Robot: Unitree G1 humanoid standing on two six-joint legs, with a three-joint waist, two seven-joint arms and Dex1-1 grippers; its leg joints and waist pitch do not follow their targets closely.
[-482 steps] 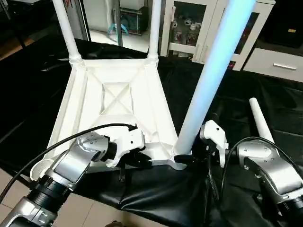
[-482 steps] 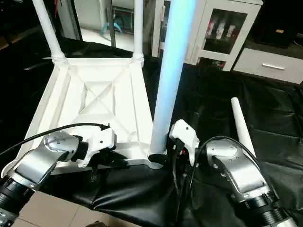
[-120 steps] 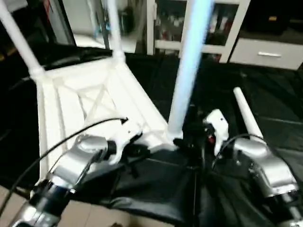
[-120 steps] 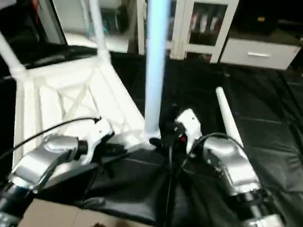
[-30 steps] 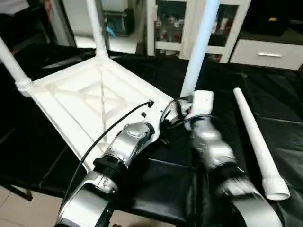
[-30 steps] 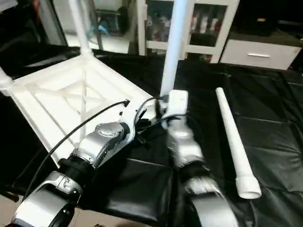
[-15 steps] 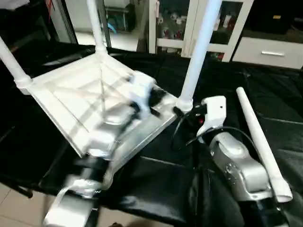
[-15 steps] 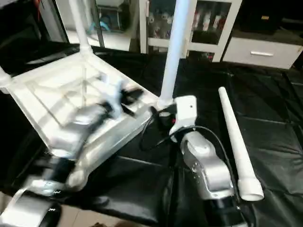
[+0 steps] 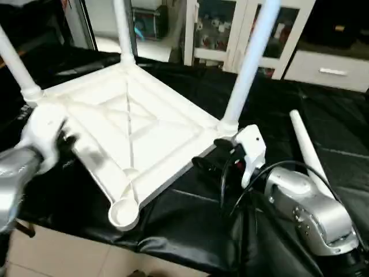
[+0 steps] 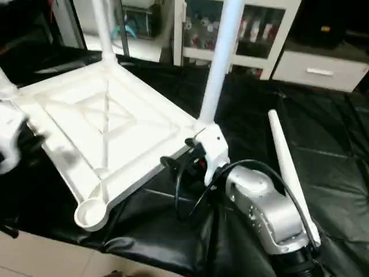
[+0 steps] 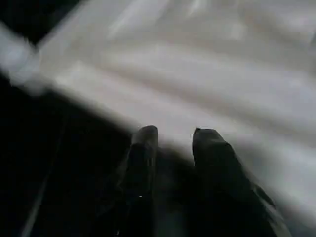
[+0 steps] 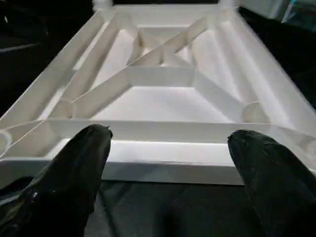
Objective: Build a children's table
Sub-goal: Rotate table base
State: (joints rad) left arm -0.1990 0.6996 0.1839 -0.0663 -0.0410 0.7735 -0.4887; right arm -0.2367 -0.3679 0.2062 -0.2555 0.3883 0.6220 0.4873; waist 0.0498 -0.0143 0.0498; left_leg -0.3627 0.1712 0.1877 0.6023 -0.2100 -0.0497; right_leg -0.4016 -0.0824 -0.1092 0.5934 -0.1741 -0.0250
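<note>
Nearest, the empty corner socket (image 9: 123, 212) of the upside-down tabletop (image 9: 132, 124) hangs at the front edge of the black-covered work table (image 9: 190, 231). No brand, label or writing can be read anywhere.

To the right of that corner, the right gripper (image 12: 168, 148) points at the tabletop's near long side, its two black fingers (image 12: 79, 163) spread wide with nothing between them; they stand just short of the white rim. Its white housing (image 9: 252, 151) and a loop of black cable (image 9: 230, 190) sit in front of the silver forearm (image 9: 305, 208).

At the far left edge, the left gripper (image 11: 170, 140) shows blurred beside the tabletop's left side. Its fingers (image 11: 143, 148) stand a little apart, close to the white plastic, holding nothing that can be made out.

The tabletop lies ribbed side up, turned cornerwise, with an X of ribs across its middle. Three white legs stand upright in its corner sockets: one just behind the right gripper (image 9: 249, 63), one at the left corner (image 9: 16, 63), one at the far corner (image 9: 122, 32).

A fourth leg (image 9: 311, 161) lies loose on the black cover to the right, partly hidden by the right forearm.

Beyond the work table stand white cabinets with glass doors (image 9: 213, 29) and a white drawer (image 9: 331, 69).
</note>
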